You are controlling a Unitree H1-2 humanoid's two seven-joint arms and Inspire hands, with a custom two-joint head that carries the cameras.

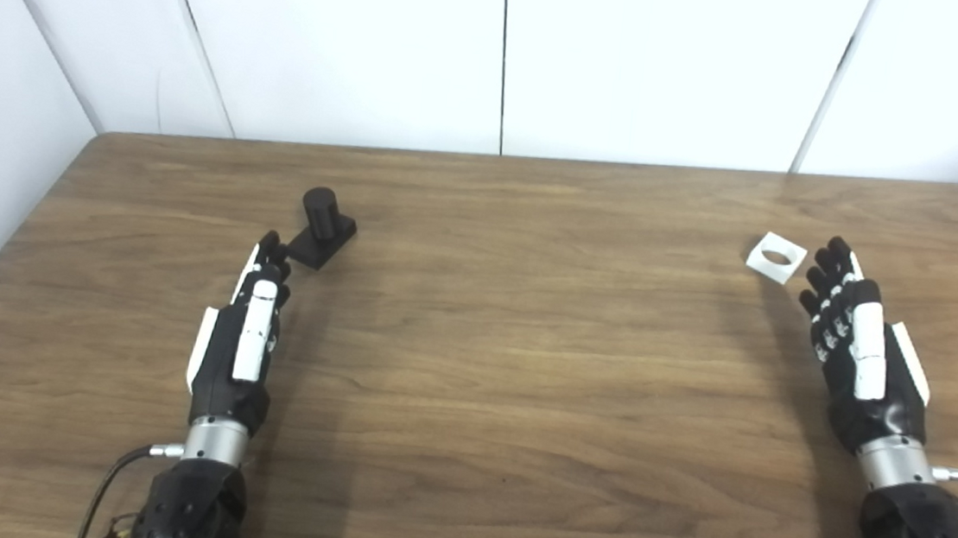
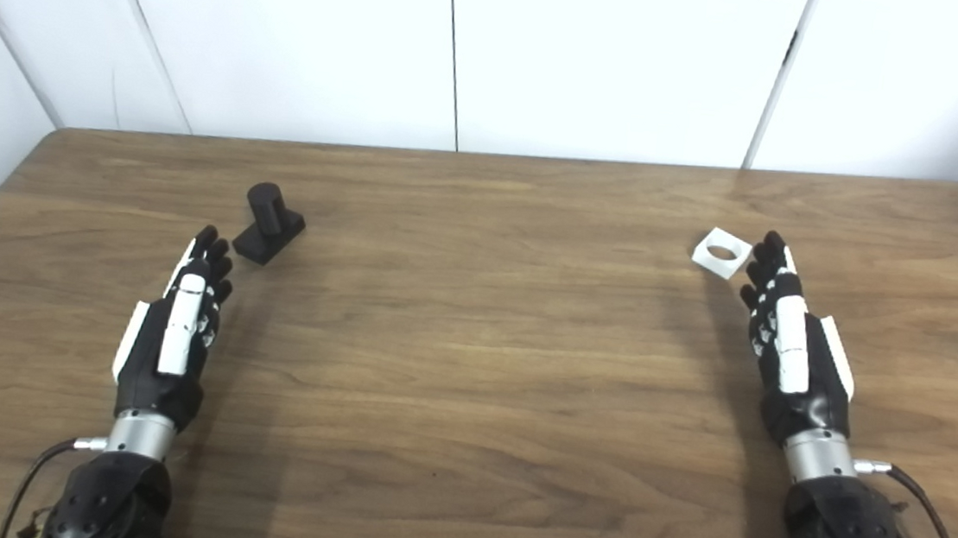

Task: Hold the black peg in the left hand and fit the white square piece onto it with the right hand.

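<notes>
Wooden worktop, white panelled wall behind its far edge. Black peg standing upright on its oblong base, toward the far left part of the worktop, well in from the left edge. Left hand stretched flat above the worktop, fingers extended and close together, gripping nothing; fingertips just short of the near corner of the peg base, whether touching or not cannot be told. White square piece with a round hole lying flat near the far right part of the worktop, turned corner-on toward the front edge. Right hand likewise open and empty, palm turned inward, fingers straight and slightly spread, tips just beside the right corner of the white square piece, apparently not holding it. Both forearms entering over the front edge, a cable trailing from the right wrist and another by the left wrist.
</notes>
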